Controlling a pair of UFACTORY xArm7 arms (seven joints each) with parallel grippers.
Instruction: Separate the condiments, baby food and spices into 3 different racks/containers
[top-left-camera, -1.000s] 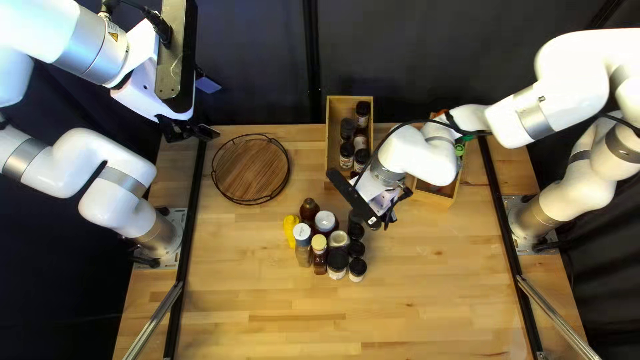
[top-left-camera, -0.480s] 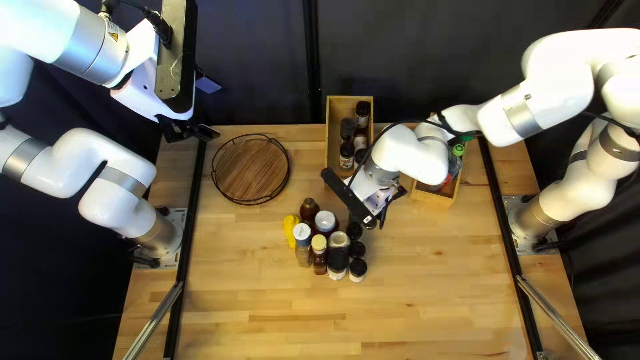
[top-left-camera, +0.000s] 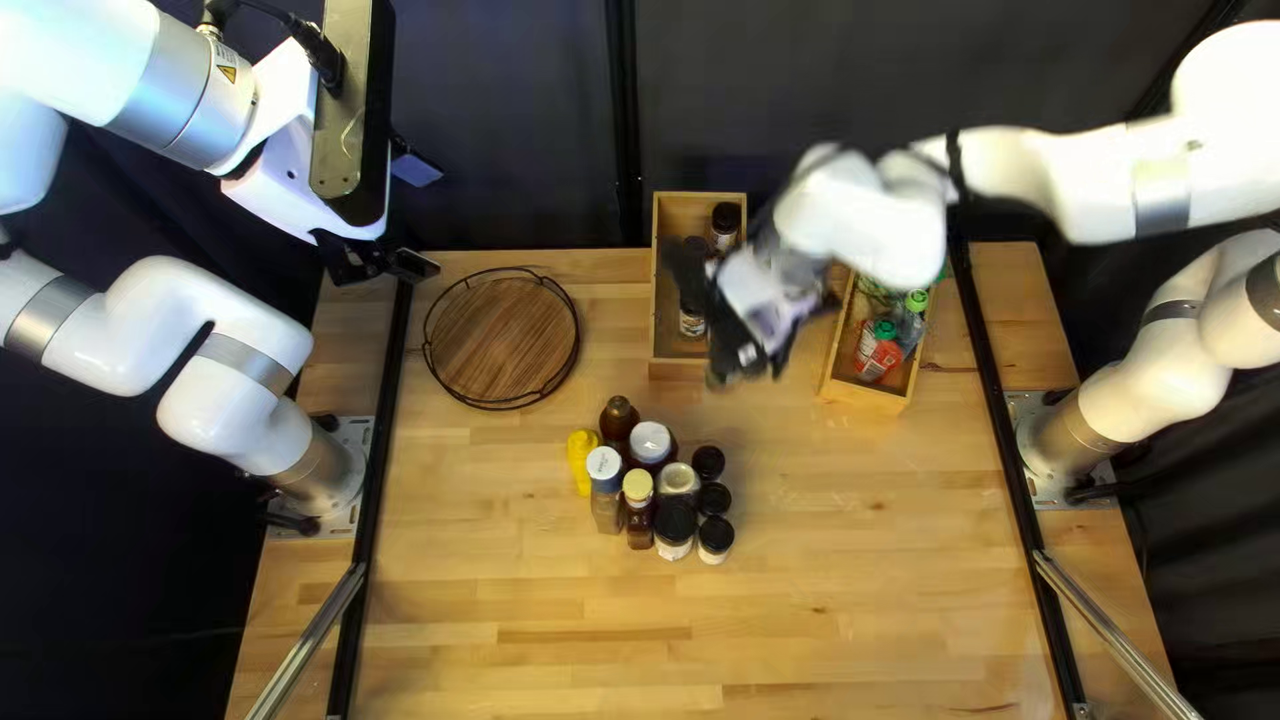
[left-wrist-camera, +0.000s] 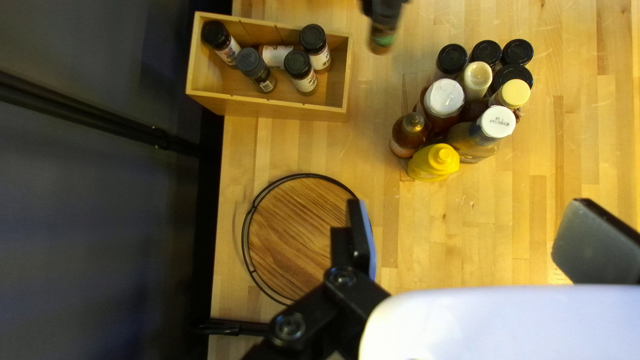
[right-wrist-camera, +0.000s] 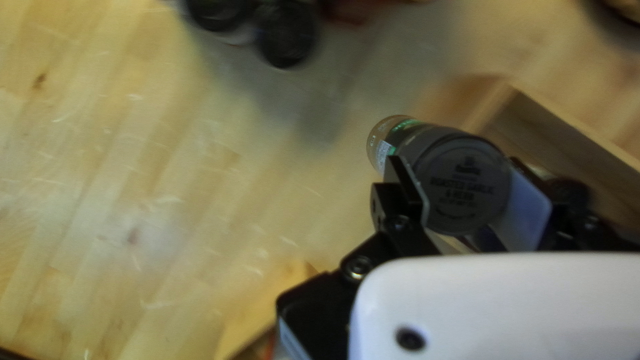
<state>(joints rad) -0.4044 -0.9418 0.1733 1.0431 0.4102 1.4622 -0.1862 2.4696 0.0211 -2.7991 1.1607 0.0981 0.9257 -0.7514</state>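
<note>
At the left of the top left view my left gripper (top-left-camera: 416, 219) is raised; in the left wrist view the left gripper (left-wrist-camera: 470, 233) stands open, nothing between its fingers. Blurred in the top left view, my right gripper (top-left-camera: 750, 363) hangs by the near right side of the spice box (top-left-camera: 678, 368). In the right wrist view the right gripper (right-wrist-camera: 467, 193) has both fingers on a dark-lidded spice jar (right-wrist-camera: 460, 167). Condiment bottles, including a yellow one (top-left-camera: 582, 460), and black-lidded jars (top-left-camera: 715, 536) stand grouped mid-table. Pouches (top-left-camera: 882, 350) lie in the right box (top-left-camera: 867, 396).
A round wooden tray (top-left-camera: 502, 336) with a black wire rim lies between my left gripper and the spice box. Several jars stand in that box, and one lies on its side (left-wrist-camera: 277, 56). The right arm reaches over the right box's far end.
My right gripper has moved with the spice jar from beside the bottle group toward the table's far edge and the spice box. More of the right box shows. The left arm has stayed still.
</note>
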